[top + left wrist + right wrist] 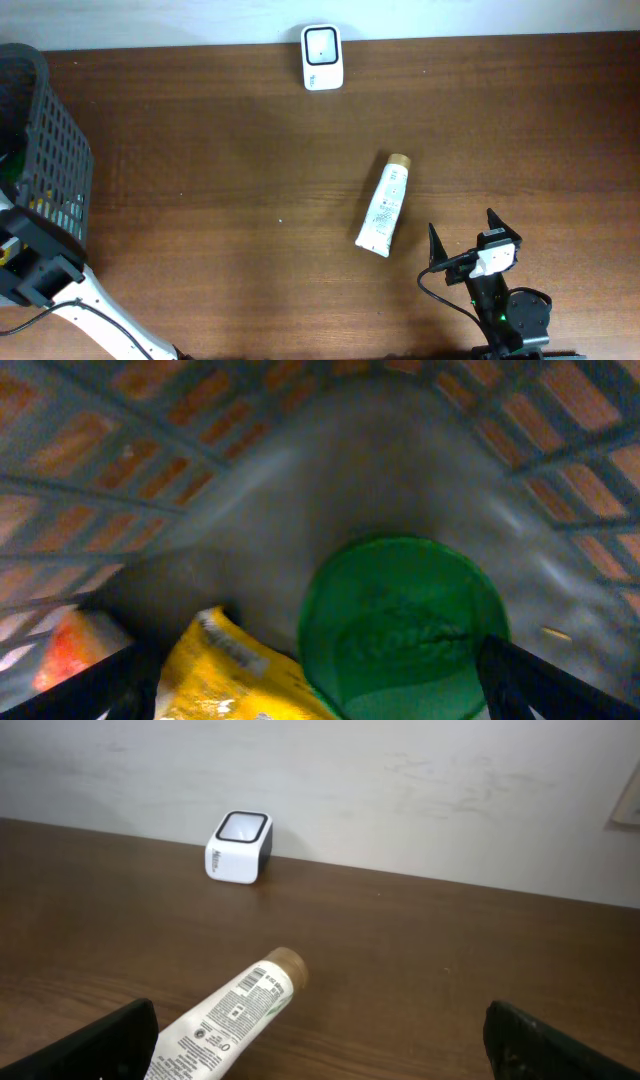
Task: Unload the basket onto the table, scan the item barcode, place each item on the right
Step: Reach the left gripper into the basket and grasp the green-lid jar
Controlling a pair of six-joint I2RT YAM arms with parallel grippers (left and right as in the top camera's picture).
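Right fingers (570, 1045) released, nothing held. White plastic tube (225, 1020), tan cap, is laid on the brown desk (450, 950) just ahead, between them; its print unreadable. Left fingers (545, 685) released inside grey mesh basket (90, 470).

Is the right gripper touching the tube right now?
Apart. The overhead view shows a strip of bare table between the tube and the nearest fingertip of the open right gripper.
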